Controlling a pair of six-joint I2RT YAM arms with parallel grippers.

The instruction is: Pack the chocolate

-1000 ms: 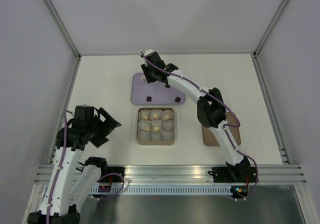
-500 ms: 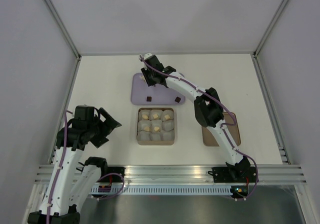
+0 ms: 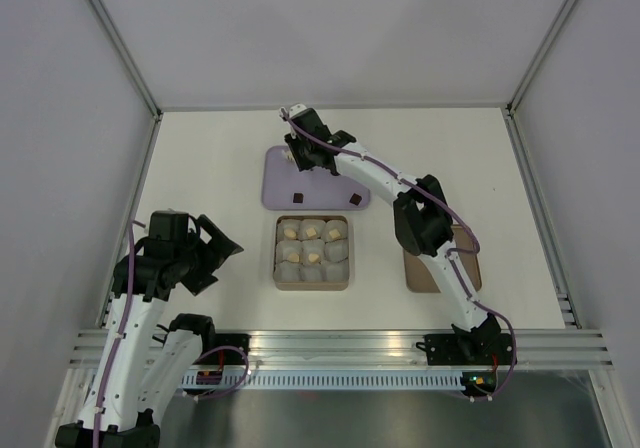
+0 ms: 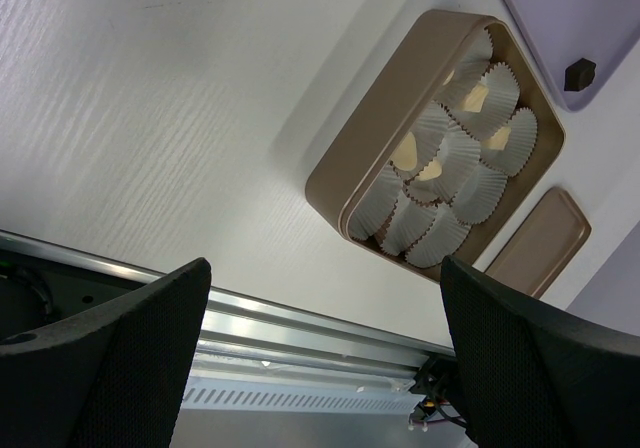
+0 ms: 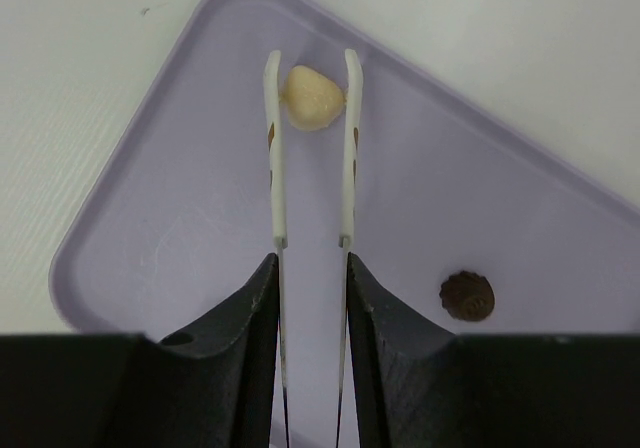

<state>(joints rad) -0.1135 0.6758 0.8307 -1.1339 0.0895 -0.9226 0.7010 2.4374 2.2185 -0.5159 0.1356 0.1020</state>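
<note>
My right gripper (image 5: 312, 268) is shut on white tongs (image 5: 345, 148). The tong tips straddle a cream chocolate (image 5: 313, 98) near the far corner of the lavender tray (image 5: 180, 218). The right blade touches this piece. A dark brown chocolate (image 5: 467, 296) lies on the tray to the right. In the top view the right gripper (image 3: 305, 150) is over the tray's back left part, and another dark piece (image 3: 297, 198) lies near its front edge. The tan box (image 3: 311, 285) of white paper cups has cream chocolates in several cups. My left gripper (image 4: 325, 308) stands open and holds nothing.
The box's tan lid (image 3: 470, 268) lies to the right of the box, partly under the right arm. The left gripper (image 3: 215, 253) hovers left of the box. An aluminium rail (image 3: 340, 343) runs along the near edge. Grey walls close in the table.
The right wrist has shifted slightly over the tray's back left corner. The left arm has not moved.
</note>
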